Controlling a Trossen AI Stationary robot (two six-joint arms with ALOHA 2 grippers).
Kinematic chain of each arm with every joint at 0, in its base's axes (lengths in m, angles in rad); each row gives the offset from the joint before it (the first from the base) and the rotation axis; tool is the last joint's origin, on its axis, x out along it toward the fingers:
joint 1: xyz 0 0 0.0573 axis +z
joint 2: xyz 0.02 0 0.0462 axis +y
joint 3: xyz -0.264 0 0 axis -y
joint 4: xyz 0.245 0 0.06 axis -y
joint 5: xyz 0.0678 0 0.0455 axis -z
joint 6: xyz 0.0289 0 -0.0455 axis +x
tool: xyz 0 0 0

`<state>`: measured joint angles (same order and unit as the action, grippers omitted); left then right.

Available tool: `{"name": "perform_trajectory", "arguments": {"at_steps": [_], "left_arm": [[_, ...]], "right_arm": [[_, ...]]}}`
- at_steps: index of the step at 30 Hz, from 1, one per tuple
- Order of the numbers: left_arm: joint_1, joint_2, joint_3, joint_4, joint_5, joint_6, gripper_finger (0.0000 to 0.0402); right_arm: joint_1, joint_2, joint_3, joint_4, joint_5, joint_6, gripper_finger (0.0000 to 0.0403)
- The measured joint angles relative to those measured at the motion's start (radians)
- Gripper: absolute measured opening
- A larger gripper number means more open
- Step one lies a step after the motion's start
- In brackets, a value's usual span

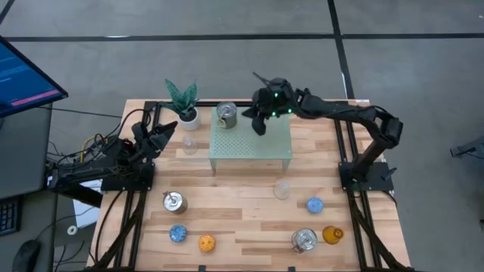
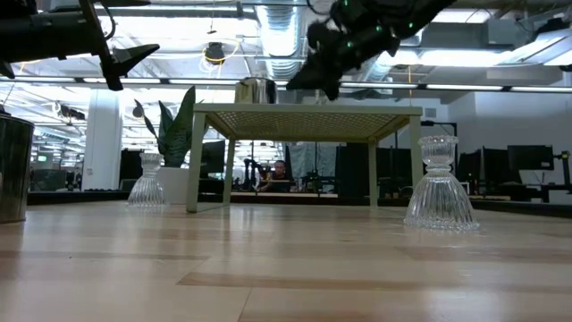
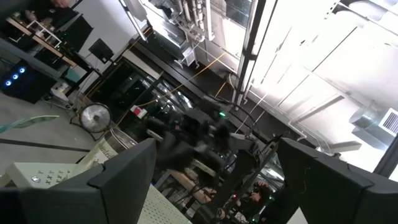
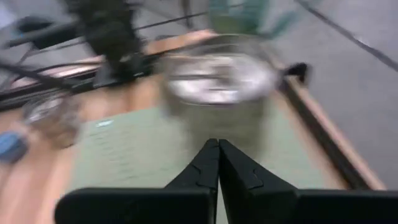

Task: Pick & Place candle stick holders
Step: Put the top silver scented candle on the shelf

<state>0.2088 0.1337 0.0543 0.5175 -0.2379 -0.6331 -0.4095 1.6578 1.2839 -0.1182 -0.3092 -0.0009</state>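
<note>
Hovering over pale green stand (image 1: 251, 140), right gripper (image 1: 262, 123) clenched empty nr silver holder (image 1: 227, 115); left gripper (image 1: 168, 133) released; no legible writing.

A silver holder (image 1: 227, 115) sits on the stand (image 1: 252, 147) at its far left corner, with the plant (image 1: 184, 102) just left of it. A glass holder (image 1: 189, 143) stands left of the stand; another glass one (image 1: 282, 189) stands before it. The remaining holders lie along the table's (image 1: 242, 204) near side.

Four cameras: one overhead, one at table level, one on each wrist.

The high view looks straight down on the table (image 1: 249, 204); the low view looks level across it. Both show the stand (image 1: 251, 141) (image 2: 308, 112). The right wrist view sits close above the stand (image 4: 155, 155); the left wrist view tilts up toward the ceiling.
</note>
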Motion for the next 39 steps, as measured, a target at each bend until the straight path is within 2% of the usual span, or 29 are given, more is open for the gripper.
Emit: {"name": "perform_trajectory", "arguments": {"at_steps": [7, 20, 32, 39], "left_arm": [[0.0, 0.0, 0.0, 0.0, 0.0, 0.0, 0.0337], [0.0, 0.0, 0.0, 0.0, 0.0, 0.0, 0.0337], [0.0, 0.0, 0.0, 0.0, 0.0, 0.0, 0.0337], [0.0, 0.0, 0.0, 0.0, 0.0, 0.0, 0.0337]], "right_arm": [[0.104, 0.062, -0.001, 0.046, 0.027, -0.016, 0.0], [0.05, 0.216, 0.176, 0.003, 0.025, -0.114, 0.0], [0.035, 0.202, 0.194, -0.019, 0.036, -0.147, 0.0], [0.027, 0.143, 0.193, -0.143, 0.076, -0.161, 0.0]]}}
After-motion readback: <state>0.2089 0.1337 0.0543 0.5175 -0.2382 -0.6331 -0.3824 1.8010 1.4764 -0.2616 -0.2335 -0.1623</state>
